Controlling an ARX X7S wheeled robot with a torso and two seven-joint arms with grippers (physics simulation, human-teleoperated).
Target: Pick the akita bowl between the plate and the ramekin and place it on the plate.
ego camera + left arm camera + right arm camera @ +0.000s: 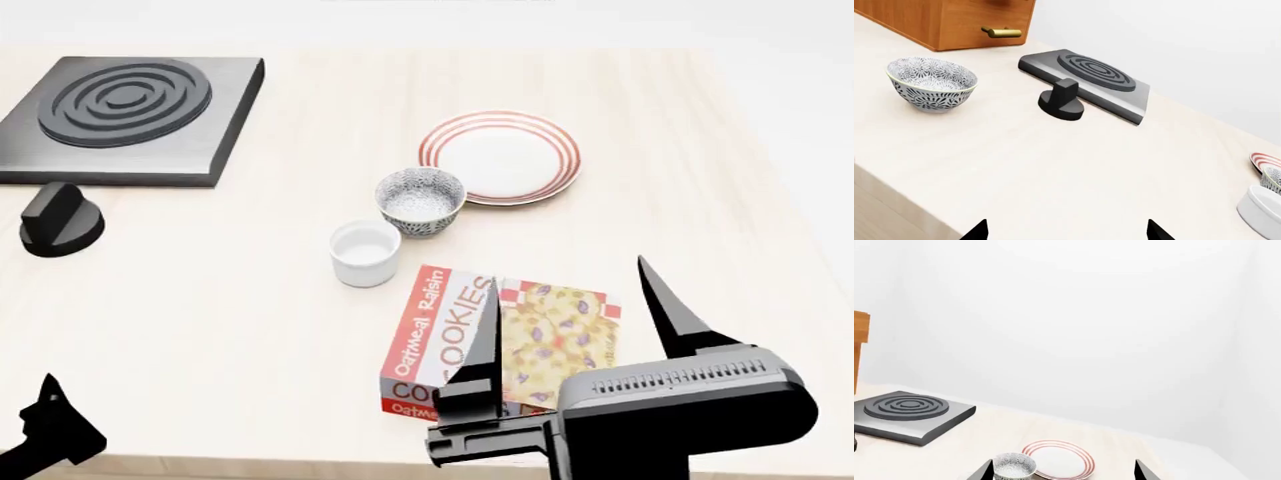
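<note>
Still untouched, akita bowl (420,199) between plate (501,156) and ramekin (364,251) (right pincer (567,315) released, left's state unclear).

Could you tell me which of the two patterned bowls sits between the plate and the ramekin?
The akita bowl beside the red-ringed plate and white ramekin; the other bowl stands alone near the wooden cabinet.

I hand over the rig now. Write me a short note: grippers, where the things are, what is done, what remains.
Right gripper: open, empty, above the cookie box.
Left gripper: open, empty, far from the job's things.
Akita bowl: on the table, between plate and ramekin.
A second patterned bowl stands near the wooden cabinet; not the target.
Done: nothing.
Left: grasp the bowl, set it on the plate.
</note>
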